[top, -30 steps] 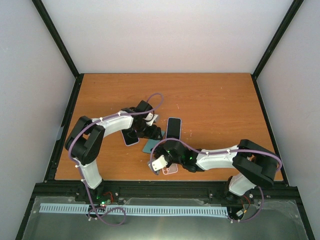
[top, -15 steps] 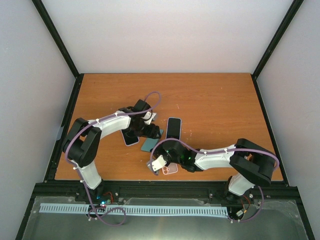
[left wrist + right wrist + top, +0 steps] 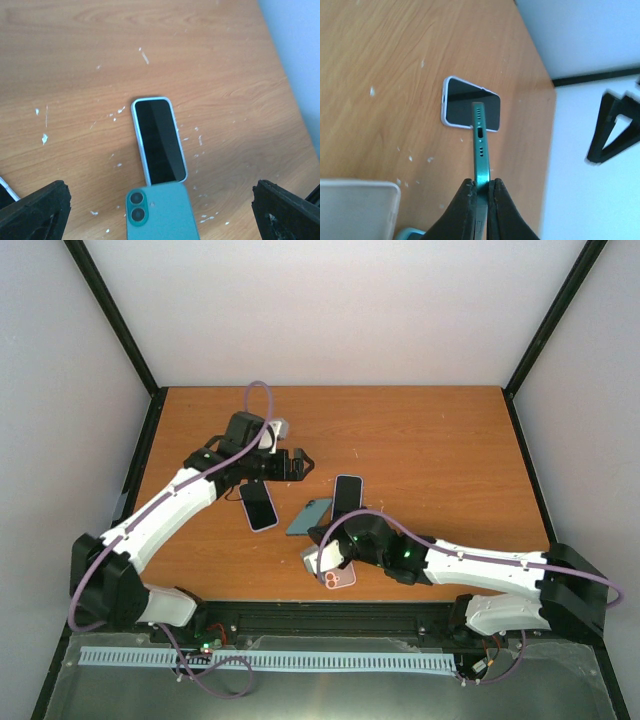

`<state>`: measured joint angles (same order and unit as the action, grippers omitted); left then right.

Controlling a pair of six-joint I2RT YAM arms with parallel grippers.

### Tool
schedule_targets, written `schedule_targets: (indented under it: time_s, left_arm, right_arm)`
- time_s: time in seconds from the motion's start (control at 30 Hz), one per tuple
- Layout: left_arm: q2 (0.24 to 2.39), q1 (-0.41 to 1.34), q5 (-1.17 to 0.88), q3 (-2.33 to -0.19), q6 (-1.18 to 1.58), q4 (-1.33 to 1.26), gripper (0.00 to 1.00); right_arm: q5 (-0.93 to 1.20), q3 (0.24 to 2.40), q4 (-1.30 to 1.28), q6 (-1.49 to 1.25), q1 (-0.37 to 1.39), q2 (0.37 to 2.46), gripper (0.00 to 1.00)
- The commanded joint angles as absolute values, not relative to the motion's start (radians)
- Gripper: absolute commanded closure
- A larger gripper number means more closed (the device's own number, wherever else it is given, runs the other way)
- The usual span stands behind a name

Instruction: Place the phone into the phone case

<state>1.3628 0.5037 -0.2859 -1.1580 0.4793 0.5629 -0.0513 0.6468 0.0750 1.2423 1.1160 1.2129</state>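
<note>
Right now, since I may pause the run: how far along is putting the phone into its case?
Done: nothing seated yet. In hand: the right claw is shut on the teal phone, holding it up on edge; the left claw is open and empty. Left: pressing the phone into a case, probably the pale case beside the right claw.

Wooden worktop before me, white specks on it, black frame posts at its far corners, white walls behind, slotted strip nearest me.
</note>
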Motion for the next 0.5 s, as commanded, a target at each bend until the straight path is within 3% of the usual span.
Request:
schedule_targets:
  time_s: [0.0,0.2,0.47]
  left_arm:
    - [1.269,0.502,-0.235,-1.201,0.541,0.555,0.01]
    - [1.166,0.501,-0.144,-1.188,0.547,0.591,0.01]
    - [1.084,0.500,-0.124,-1.122,0.590,0.625,0.01]
  right_arm:
    - [-0.097,0.875,-0.166,0.705,1.125,1.184,0.97]
    - [-0.065,1.140,-0.459,0.206,1.103,1.222,0.97]
    - [0.260,1.195,-0.623,-0.177,0.961,1.204,0.97]
